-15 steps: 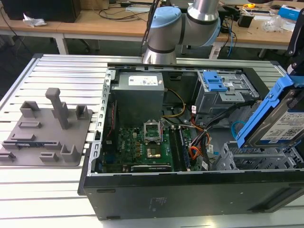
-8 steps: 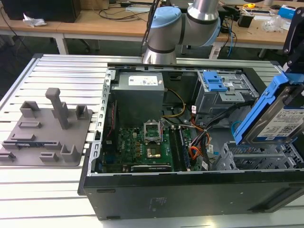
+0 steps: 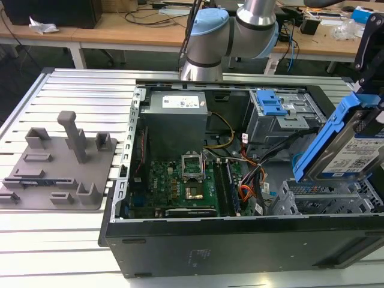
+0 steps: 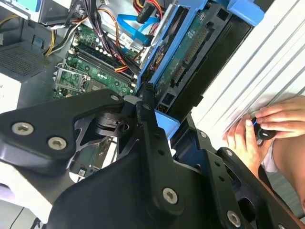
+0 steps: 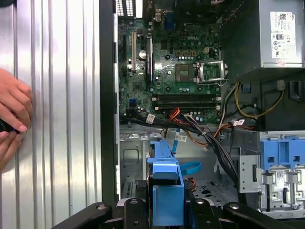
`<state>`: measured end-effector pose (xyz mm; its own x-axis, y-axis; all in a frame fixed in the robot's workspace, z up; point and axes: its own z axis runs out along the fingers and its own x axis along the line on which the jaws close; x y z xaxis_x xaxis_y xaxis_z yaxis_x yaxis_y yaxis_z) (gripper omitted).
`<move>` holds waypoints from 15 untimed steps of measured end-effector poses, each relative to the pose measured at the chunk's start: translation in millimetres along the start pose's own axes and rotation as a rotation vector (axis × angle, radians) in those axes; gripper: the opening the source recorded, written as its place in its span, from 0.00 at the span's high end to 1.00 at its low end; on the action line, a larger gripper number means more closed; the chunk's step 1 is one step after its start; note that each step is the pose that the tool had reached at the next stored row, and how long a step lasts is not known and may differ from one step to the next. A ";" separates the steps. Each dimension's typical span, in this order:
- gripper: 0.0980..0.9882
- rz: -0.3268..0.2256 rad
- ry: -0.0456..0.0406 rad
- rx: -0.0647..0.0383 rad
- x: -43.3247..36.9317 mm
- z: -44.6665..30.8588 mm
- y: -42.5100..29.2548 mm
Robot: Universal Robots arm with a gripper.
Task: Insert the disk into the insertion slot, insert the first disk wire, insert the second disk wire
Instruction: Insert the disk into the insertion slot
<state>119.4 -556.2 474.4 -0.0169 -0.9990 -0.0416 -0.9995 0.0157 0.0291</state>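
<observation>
claw point(image 5: 167, 210): pinching disk point(image 3: 354, 150) by its blue frame | disk: tilted, 3 o'clock in exterior view | slot point(image 3: 318, 201): just below, at 5 o'clock

In the first wrist view my gripper point(image 5: 167, 212), black metal fingers point(image 5: 137, 214) w/ bolt heads, is clamped on the disk point(image 5: 164, 188), a flat drive seen edge-on in its bright blue plastic caddy, upright btwn the fingers. Beyond it lies the light grey perforated sheet-metal drive cage point(image 5: 209, 187). A thin flat light-blue cable point(image 5: 193, 168) loops just beside the caddy. Black & orange wire bundles point(image 5: 205, 131) run btwn cage & green motherboard point(image 5: 162, 62). The grey metal bay w/ blue plastic latch point(image 5: 281, 157) is beside the cage, and the grey PSU box w/ white label point(image 5: 281, 33) is next to the mobo. Outside the black case wall point(image 5: 107, 95), a person's hand point(image 5: 12, 114) rests on the ribbed silver table point(image 5: 62, 119).
</observation>
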 end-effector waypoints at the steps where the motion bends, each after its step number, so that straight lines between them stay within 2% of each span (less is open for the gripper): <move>1: 0.70 0.000 0.0000 0.000 0.0 0.4 -0.4; 15: 0.70 -0.002 -0.0001 -0.001 0.3 7.2 -1.4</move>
<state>120.7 -556.2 467.1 -0.0150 -0.9990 -0.0418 -0.9995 0.0137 0.0297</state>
